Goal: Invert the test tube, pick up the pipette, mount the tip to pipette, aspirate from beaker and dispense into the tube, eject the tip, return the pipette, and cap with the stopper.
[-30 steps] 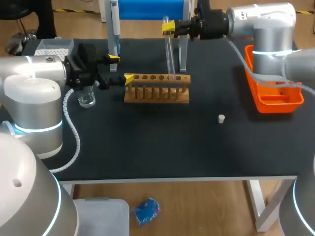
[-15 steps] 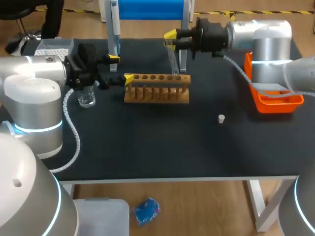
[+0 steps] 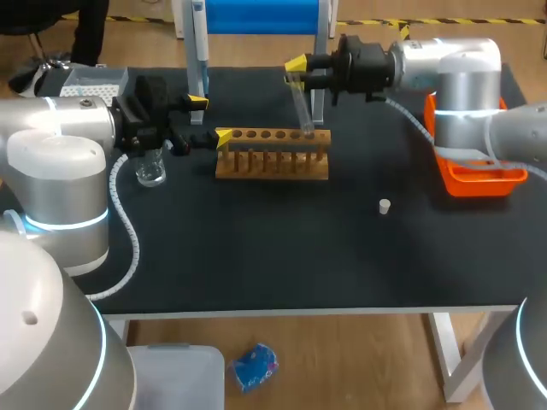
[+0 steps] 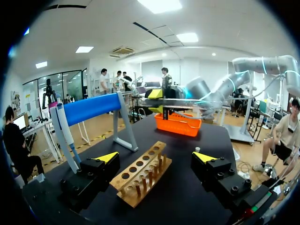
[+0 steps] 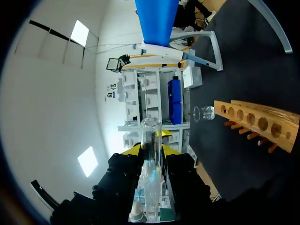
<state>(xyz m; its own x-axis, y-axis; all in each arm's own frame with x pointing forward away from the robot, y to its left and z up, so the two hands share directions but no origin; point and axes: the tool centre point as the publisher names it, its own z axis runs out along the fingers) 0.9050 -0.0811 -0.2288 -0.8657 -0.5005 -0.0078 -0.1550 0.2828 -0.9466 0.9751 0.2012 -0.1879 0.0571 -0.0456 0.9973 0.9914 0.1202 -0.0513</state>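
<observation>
- Stillness on the left: the left gripper (image 3: pixel 211 118) sits where it was a second ago, at the left end of the wooden rack (image 3: pixel 272 155). Its fingers are spread wide and hold nothing. In its own wrist view the rack lies ahead of and between the parted tips, touching neither.
- The beaker (image 3: pixel 150 168) stands just beside that arm, and the pipette (image 3: pixel 198 38) hangs on its stand behind the rack. Neither has been touched.
- The test tube (image 3: pixel 301 107) has changed most. A second ago it hung upright, well above the rack. Now it has come down and is held about level in the air, still well above the rack. Over the last half second it barely shifted.
- Judgement: the inverting step is still under way, and finishing the turn, seating and letting go of the tube remain before the pipette's turn.
- The right gripper (image 3: pixel 297 70) is clenched on the tube, a yellow tip on either side, as its wrist view confirms.
- The stopper (image 3: pixel 385 205) lies alone on the table, well apart from the rack.
</observation>
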